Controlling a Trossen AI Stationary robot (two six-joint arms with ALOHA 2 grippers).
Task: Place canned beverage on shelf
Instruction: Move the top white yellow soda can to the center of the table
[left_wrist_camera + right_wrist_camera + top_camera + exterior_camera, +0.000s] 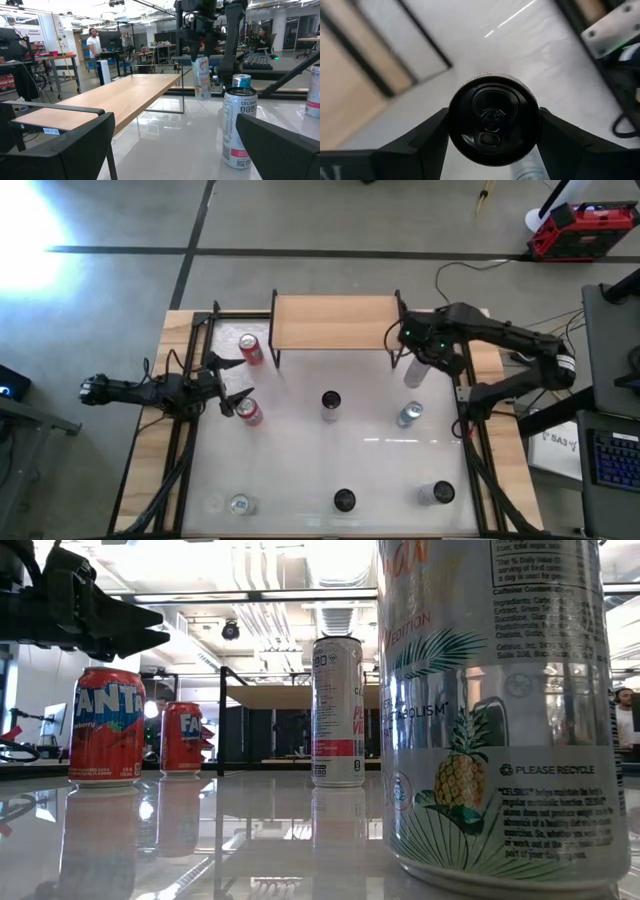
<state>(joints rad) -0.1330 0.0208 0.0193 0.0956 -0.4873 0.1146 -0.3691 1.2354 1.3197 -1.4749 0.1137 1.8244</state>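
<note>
1. The right gripper (418, 365) was clenched on a pale can (493, 118), its two fingers (427, 137) pressing the can's sides just below the lid. The can hung off the table, tilted, just beside the shelf (333, 322) at its right-hand end.
2. The left gripper (228, 380) waited wide and empty, well apart from that can, with a red can (249, 412) just beside its fingertips.
3. Risk, as I judged it: the shelf's black leg and edge stood right next to the carried can, so a move across without enough lift could knock the can against the wood. Being tilted, it might also tip when set down.
4. The right wrist view showed the grip itself but not the can's height. The left wrist view showed the can's lower part hanging below the level of the shelf top (115, 97), which the high view could not show.
</note>
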